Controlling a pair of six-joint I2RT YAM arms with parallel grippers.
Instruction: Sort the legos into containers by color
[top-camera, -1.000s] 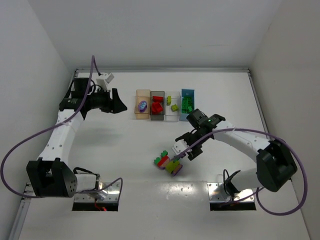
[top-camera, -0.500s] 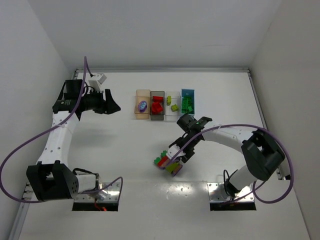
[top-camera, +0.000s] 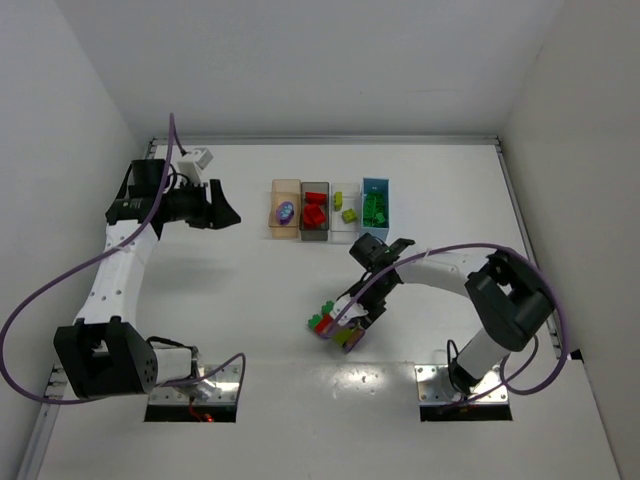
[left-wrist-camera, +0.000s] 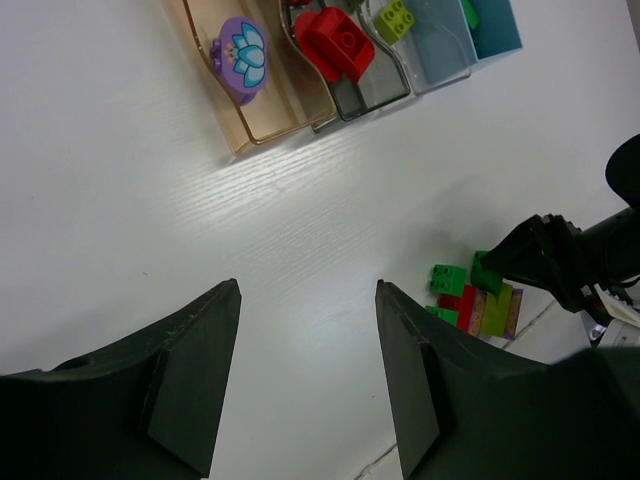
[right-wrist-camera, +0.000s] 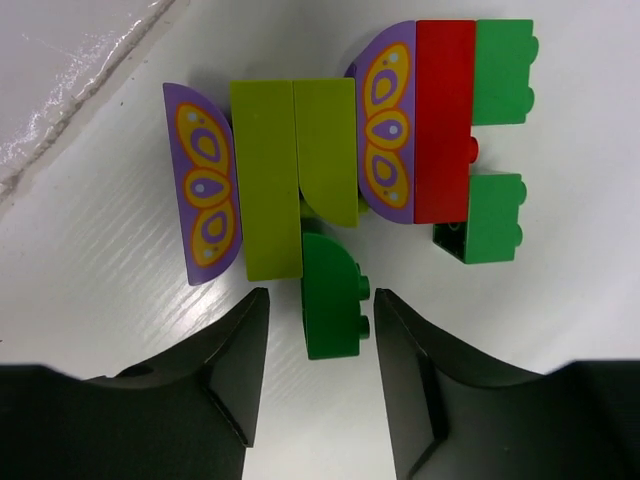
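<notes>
Since a second ago the right arm (top-camera: 450, 262) has pulled in and swung left, bringing the right jaws over the lego cluster (top-camera: 338, 322), and the left arm (top-camera: 120, 250) has shifted a bit left; the cluster lies on the white worktop (top-camera: 250, 300), well apart from the bins; close up it counts three dark green bricks, two lime-yellow, two purple, one red; the right jaws stand partly open on either side of one dark green brick (right-wrist-camera: 335, 295), a thin gap showing, gripping nothing; the left jaws are open and empty; four narrow bins sit side by side: tan bin (top-camera: 275, 230), grey bin (top-camera: 314, 237), clear bin (top-camera: 337, 232), blue bin (top-camera: 376, 185); only the right wrist view shows yellow butterfly wings on the purple pieces; the left wrist view shows a blue flower on the rounded purple piece (left-wrist-camera: 240, 58) in the tan bin; all bricks are smooth, shiny plastic with round studs
</notes>
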